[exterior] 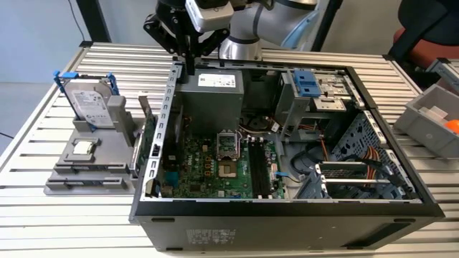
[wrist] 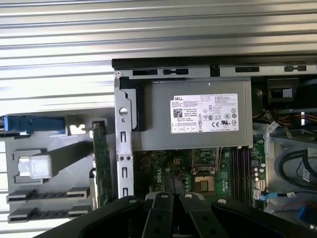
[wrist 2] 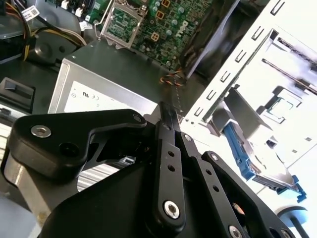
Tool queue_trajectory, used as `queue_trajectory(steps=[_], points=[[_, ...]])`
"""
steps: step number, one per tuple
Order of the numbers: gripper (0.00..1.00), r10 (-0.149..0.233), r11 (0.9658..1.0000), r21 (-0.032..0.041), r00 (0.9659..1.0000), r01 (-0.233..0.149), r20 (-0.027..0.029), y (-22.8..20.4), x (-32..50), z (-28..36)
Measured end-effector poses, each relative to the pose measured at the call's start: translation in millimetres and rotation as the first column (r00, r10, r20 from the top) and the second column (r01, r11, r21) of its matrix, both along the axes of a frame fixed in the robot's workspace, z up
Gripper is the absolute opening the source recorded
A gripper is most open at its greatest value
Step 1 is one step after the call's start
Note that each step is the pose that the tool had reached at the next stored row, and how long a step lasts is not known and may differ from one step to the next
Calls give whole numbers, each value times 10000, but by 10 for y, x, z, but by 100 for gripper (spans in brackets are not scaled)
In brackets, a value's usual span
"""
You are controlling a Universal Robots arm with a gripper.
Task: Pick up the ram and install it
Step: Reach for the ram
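One pincer (exterior: 191,67), jaws together, hovers above one open computer case (exterior: 287,217).

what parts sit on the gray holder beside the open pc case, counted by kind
hard drive: 1
silver processor chip: 1
green card on edge: 1
total: 3
the holder's two front slots are too dark to tell what they hold.

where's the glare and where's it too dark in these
Second wrist view: the case wall washes out white. First wrist view: bright bands run across the slatted table. Exterior view: the cables deep in the computer case sit in shadow.
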State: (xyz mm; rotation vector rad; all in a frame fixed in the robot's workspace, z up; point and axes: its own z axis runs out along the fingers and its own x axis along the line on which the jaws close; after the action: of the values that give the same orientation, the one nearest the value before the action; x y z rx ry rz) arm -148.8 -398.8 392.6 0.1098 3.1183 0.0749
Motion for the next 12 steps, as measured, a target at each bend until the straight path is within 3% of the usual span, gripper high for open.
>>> queue_trajectory(steps=[12], points=[[0,40,10000,1,10000,-40,0,0,-195,0]])
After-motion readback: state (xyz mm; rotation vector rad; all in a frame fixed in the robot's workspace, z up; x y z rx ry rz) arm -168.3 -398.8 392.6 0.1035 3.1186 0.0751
